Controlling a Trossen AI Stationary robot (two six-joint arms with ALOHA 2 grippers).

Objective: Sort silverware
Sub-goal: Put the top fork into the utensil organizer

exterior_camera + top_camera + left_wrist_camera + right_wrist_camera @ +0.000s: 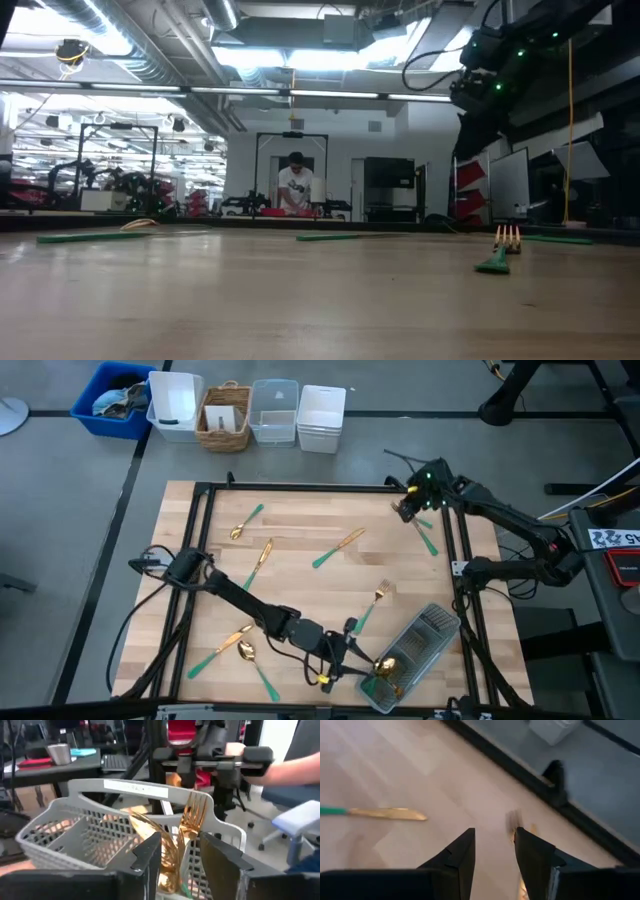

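Several gold-headed, teal-handled pieces lie flat on the wooden table: a spoon [244, 523], three knives [262, 557] [338, 547], a fork [372, 604] [500, 255] and a spoon [248, 651]. A gold fork [194, 814] and a gold spoon [148, 827] stand head-up in a grey perforated basket [425, 643] [75, 832]. My left gripper [345, 660] [179, 851] is open at the basket's near end, its fingers on either side of those two pieces. My right gripper [408, 507] [495, 845] hangs open above the table's far right, near another teal-handled piece [426, 538].
Black frame rails [205, 550] run along the table's edges. Bins and a wicker basket [224, 418] stand beyond the far edge. A knife [385, 813] lies below the right gripper. A person [296, 185] works far back in the room.
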